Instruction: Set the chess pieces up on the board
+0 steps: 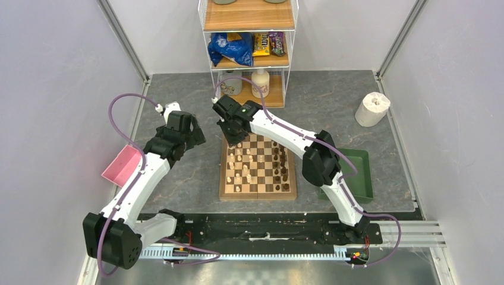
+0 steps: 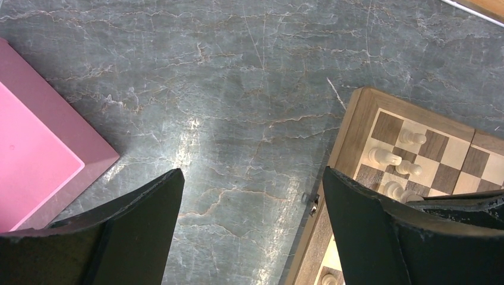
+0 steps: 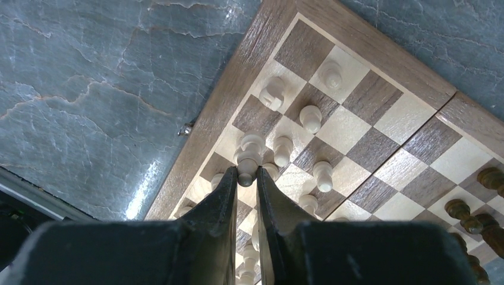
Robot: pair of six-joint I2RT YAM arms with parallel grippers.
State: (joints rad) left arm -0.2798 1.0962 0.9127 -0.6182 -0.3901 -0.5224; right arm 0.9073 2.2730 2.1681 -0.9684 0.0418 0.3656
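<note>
The checkered wooden board (image 1: 291, 193) lies mid-table, with pale chess pieces (image 1: 238, 176) on its left half and dark ones (image 1: 284, 174) on its right. My right gripper (image 3: 246, 172) hangs over the board's far left corner (image 3: 238, 65), shut on the top of a pale piece (image 3: 249, 155) held up above the board, near other pale ones. My left gripper (image 2: 252, 178) is open over bare tabletop just left of the board (image 2: 350, 127), nothing between its fingers. In the top view the right gripper (image 1: 230, 135) hides the piece it holds.
A pink tray (image 1: 122, 166) sits at the left table edge, a green tray (image 1: 364, 178) right of the board. A wire shelf (image 1: 249, 50) with snacks and bottles stands behind the board. A paper roll (image 1: 372, 108) is at the back right.
</note>
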